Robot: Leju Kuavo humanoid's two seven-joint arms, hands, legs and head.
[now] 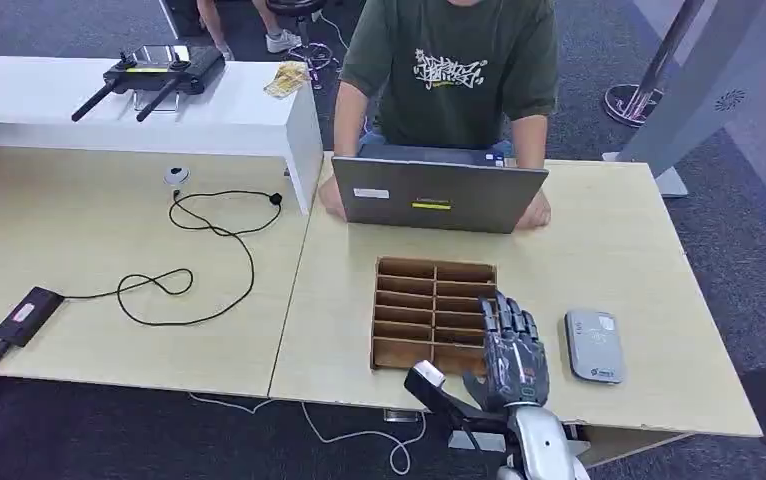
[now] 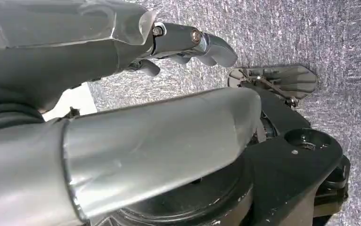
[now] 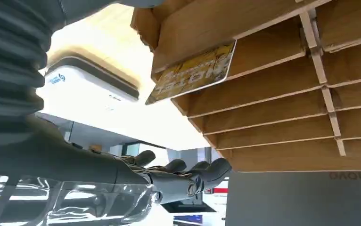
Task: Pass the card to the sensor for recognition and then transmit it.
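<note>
Your right hand (image 1: 512,350) hovers over the near right corner of the wooden slotted rack (image 1: 433,312), fingers spread and holding nothing. That position makes sense: the right wrist view shows the yellow card (image 3: 195,73) standing tilted in a slot at that end, so the fingers are lined up to reach in for it. The card is still in the rack, not yet picked. The grey sensor (image 1: 594,345) lies flat on the table (image 1: 649,260) at about 3 o'clock from the hand, close enough for a short swing once you have the card. At 12 o'clock a person sits behind a laptop (image 1: 437,195), probably the receiver. Your left hand (image 2: 188,44) hangs over the carpet, fingers nearly straight, empty.
</note>
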